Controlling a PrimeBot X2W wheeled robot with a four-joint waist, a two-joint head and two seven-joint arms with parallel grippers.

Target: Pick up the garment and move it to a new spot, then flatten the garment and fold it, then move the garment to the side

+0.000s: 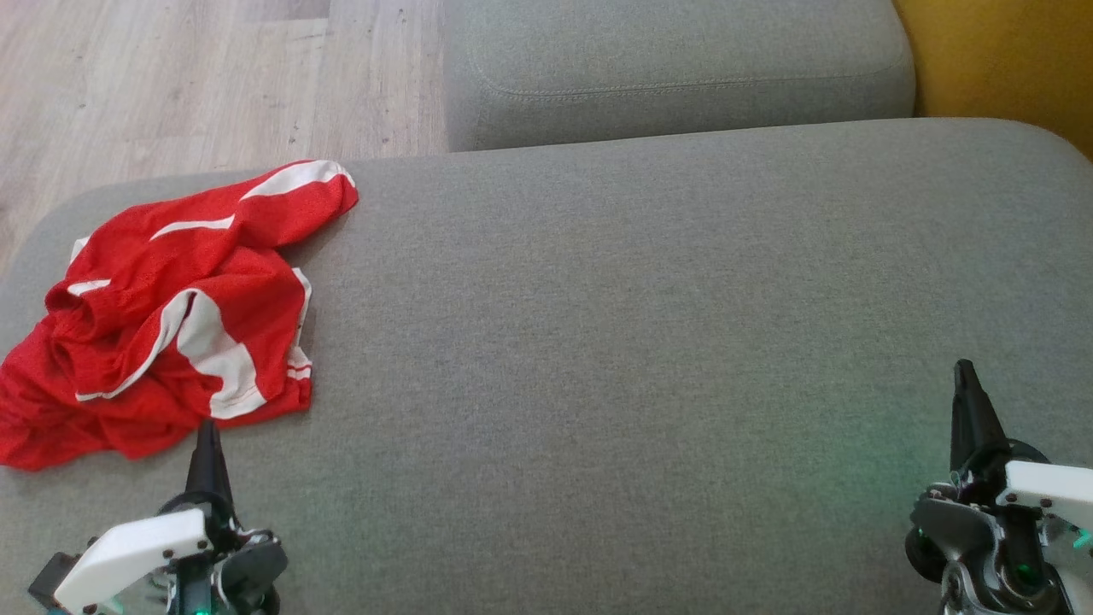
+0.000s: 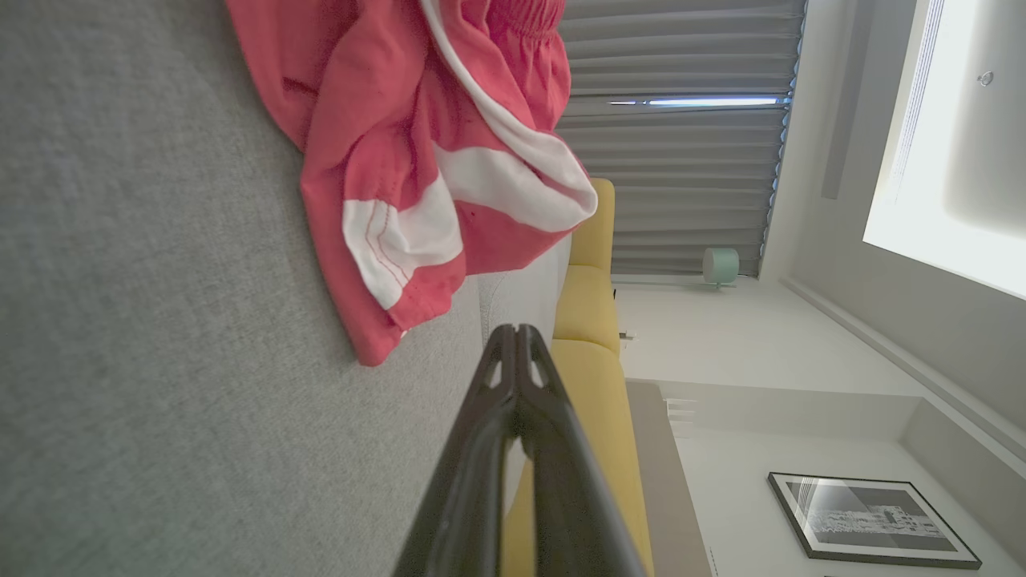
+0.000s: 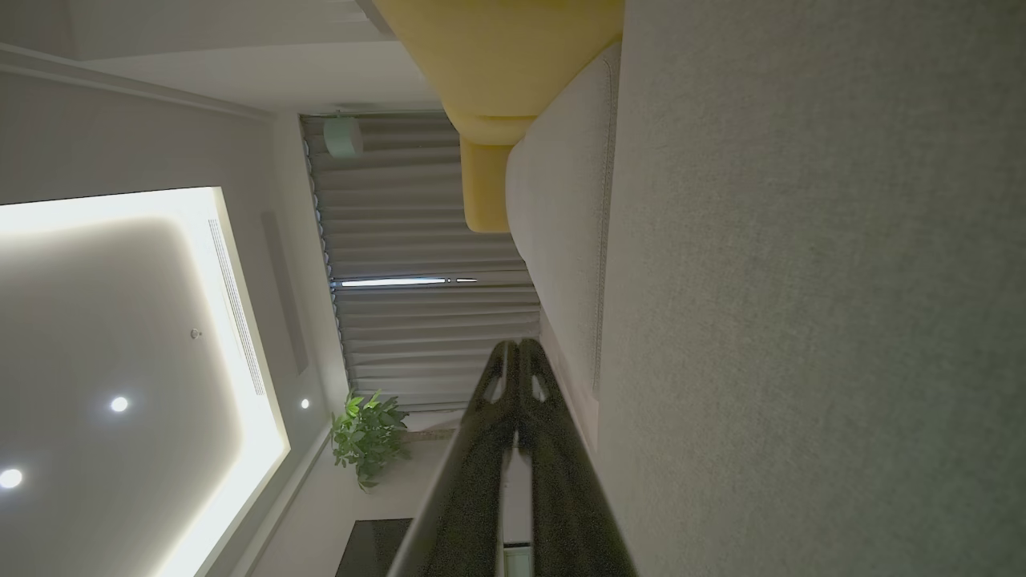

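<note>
Down at the bottom edge of the head view, both arms are in shot. Left tool [image 1: 206, 429] at lower left has its two dark fingers pressed together into one sharp point, with nothing pinched between them. The left wrist view agrees: the left tool [image 2: 517, 330] shows its tips meeting and gripping no cloth.

Over to the lower right, the right tool [image 1: 965, 369] is the same, fingers closed tight and empty. It sits over bare fabric, well apart from the clothing. From its own wrist camera the right tool [image 3: 519, 344] shows both tips touching.

Now the garment [image 1: 171, 316]: red mesh with white stripes, lying in a crumpled heap at the left end of the grey cushion [image 1: 640, 342]. Its far sleeve-like flap reaches the cushion's back edge. Its near hem lies just beside the left tool's tip, though I can't tell whether the two actually touch. In the left wrist view the garment [image 2: 417, 160] bunches up in folds, with a gathered elastic band showing at the top.

Behind sits a second grey cushion [image 1: 683, 68], with wooden floor [image 1: 171, 77] to the left and a yellow seat [image 1: 1008, 60] at far right. Curtains [image 2: 681, 160] and a framed picture [image 2: 874, 521] show past the left fingers, and a potted plant [image 3: 369, 437] past the right.
</note>
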